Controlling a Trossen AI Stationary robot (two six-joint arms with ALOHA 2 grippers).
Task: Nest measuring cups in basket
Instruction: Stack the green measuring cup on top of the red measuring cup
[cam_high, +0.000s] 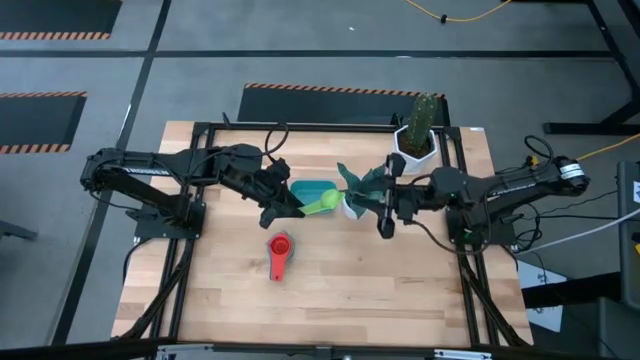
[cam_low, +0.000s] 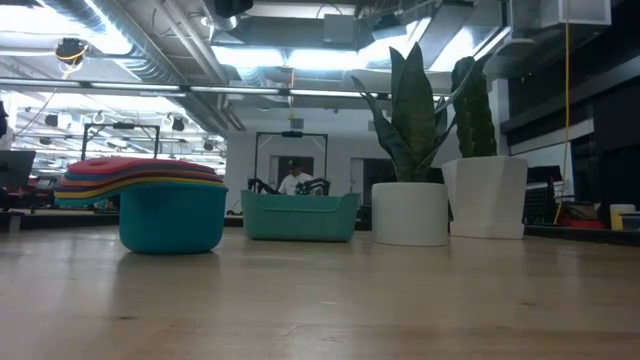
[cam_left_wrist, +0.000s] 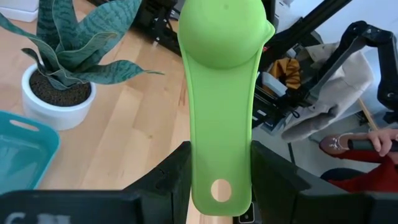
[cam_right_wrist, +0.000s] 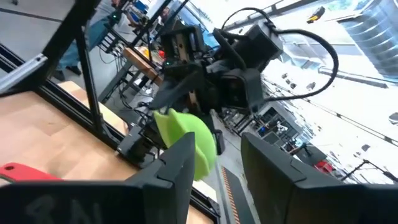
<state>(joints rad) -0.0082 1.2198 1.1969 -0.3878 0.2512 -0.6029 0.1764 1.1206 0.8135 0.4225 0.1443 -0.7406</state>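
A pale wooden worktop (cam_high: 330, 290) is seen on a black frame, set on a grey floor marked with orange-and-black striped tape. In the low view a wide hall with ceiling ducts and bright lights is seen behind it, with a person (cam_low: 293, 180) far off.

The teal basket (cam_high: 312, 190) is placed near the worktop's middle, with a snake plant in a white pot (cam_high: 357, 192) just beside it and a cactus in a white pot (cam_high: 417, 132) at the far edge. A red measuring cup (cam_high: 279, 255) is left on the bare wood, nearer the front and apart from the basket. In the low view a stack of nested cups (cam_low: 150, 205), teal-blue lowermost, is seen close to the camera.

The green measuring cup (cam_left_wrist: 224, 93) is gripped by its handle in the left claw (cam_high: 287, 205) and held raised beside the basket, its bowl pointed toward the plant. The right claw (cam_high: 385, 222) is held just beyond the plant, its fingers (cam_right_wrist: 180, 163) parted with nothing between them. The plant's leaves are found between the two claws.
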